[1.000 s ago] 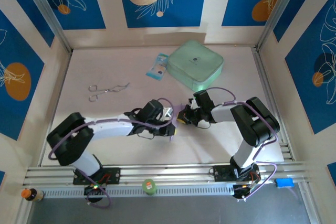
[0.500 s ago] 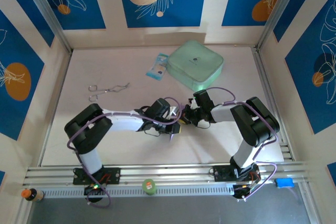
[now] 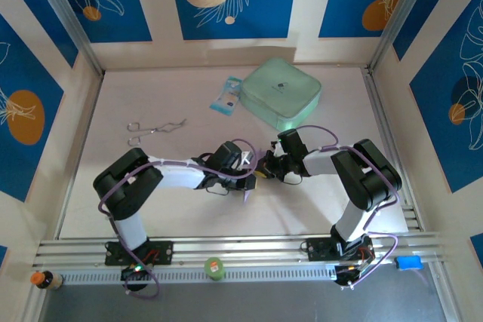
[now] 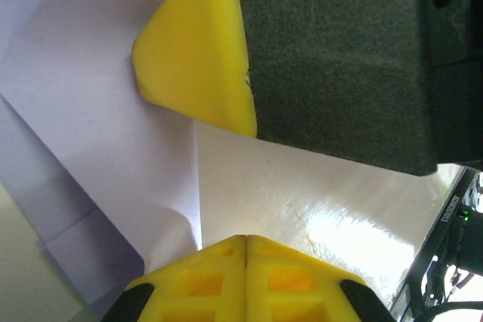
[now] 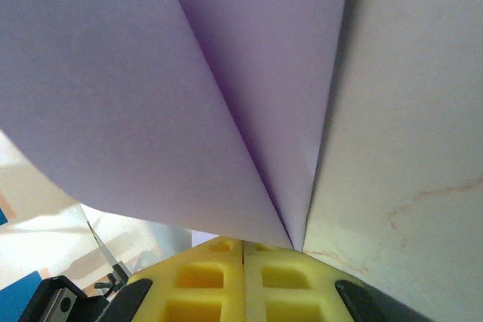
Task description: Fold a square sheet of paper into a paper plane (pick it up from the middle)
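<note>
**Two grippers meet over a lavender sheet at the middle of the table**

On the left of the table (image 3: 151,213), a pair of metal forceps (image 3: 155,129) lies well apart from the arms. Right of them, at mid-table, the left gripper (image 4: 246,254) has its yellow fingers pressed tight together. The square sheet of paper (image 4: 83,103) runs in under its tips, but I cannot tell whether it is actually pinched there. The sheet is creased and partly lifted between the two grippers. Just beside it on the right, the right gripper (image 5: 243,262) is clamped on the sheet, whose fold narrows down into its closed fingers. One right fingertip (image 4: 192,58) rests against the paper. A blue-white packet (image 3: 225,96) and a mint-green case (image 3: 281,93) lie farther back, touching nothing.
</note>
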